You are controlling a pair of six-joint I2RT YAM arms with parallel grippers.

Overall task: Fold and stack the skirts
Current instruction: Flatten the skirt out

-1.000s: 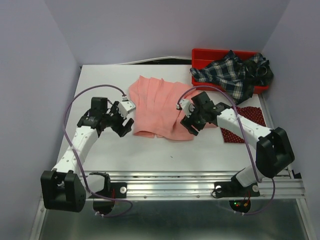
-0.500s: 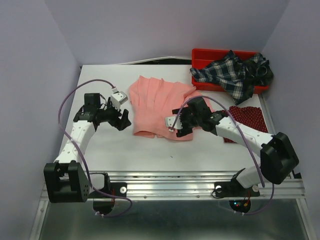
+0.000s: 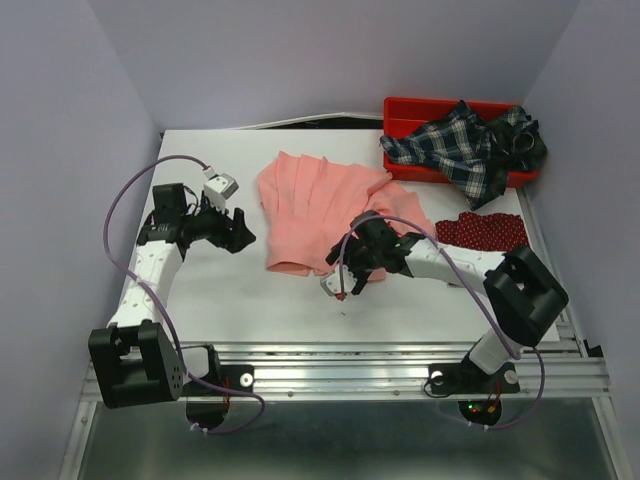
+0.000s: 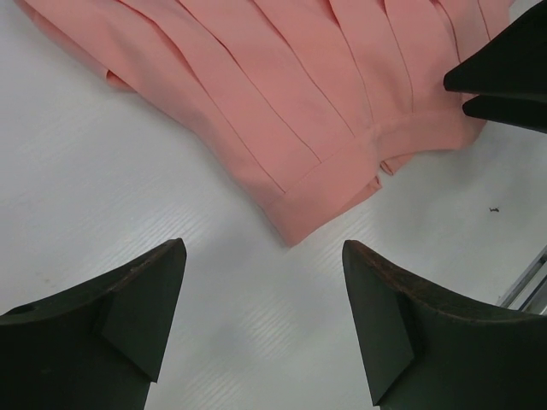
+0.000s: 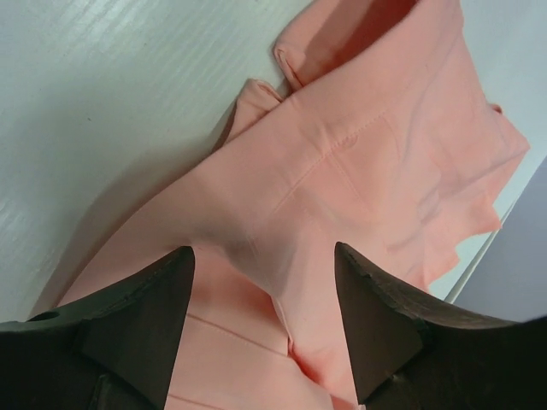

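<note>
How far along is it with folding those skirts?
Nothing is stacked yet. In hand: the pink skirt lies spread out, the right arm holding open jaws over its near edge, the left arm open-jawed beside it. Folded: the dotted red skirt lying apart. Left: the plaid skirt heaped on the red bin.

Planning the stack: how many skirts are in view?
3. The salmon-pink skirt lies mid-table, the plaid skirt drapes over the red bin at far right, and the dotted dark red skirt lies near the right edge. More could hide in the bin.
</note>
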